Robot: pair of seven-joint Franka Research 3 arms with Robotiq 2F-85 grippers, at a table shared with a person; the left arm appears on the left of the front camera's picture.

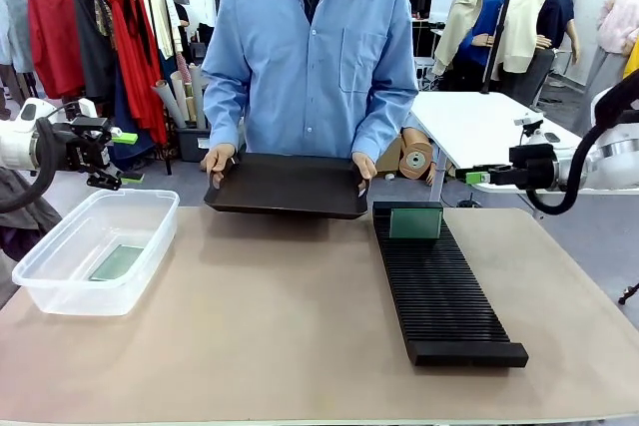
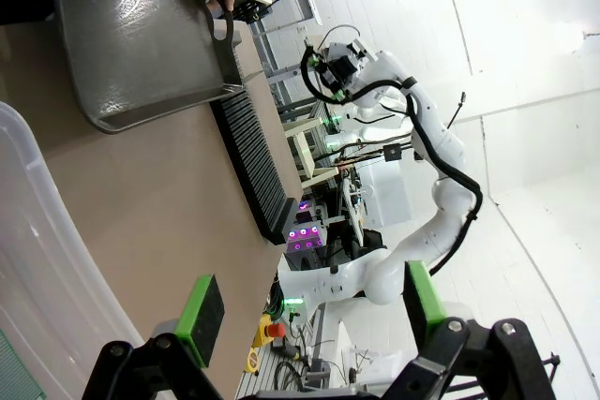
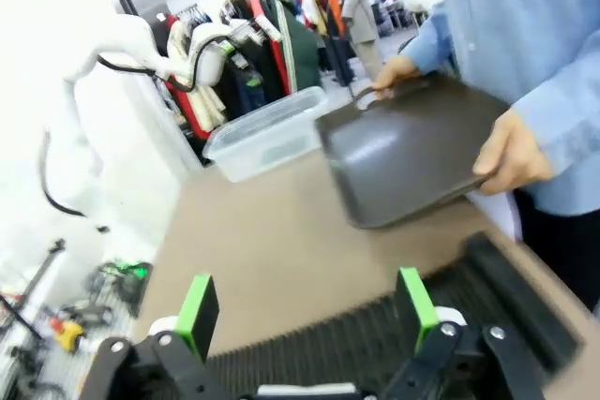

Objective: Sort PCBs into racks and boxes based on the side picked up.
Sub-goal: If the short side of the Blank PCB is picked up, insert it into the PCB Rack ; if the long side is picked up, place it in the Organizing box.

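Above table edges, both grippers (image 1: 118, 159) (image 1: 469, 178) agape

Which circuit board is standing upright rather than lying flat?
The circuit board in the black rack, at its far end. The other board lies flat in the clear tub.

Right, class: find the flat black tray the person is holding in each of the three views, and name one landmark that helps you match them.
Front view: black tray, top centre, at the table's far edge, held in both of the person's hands.
Left wrist view: tray, top left.
Right wrist view: tray, centre right.
Shared landmark: the slotted black rack beside the tray.
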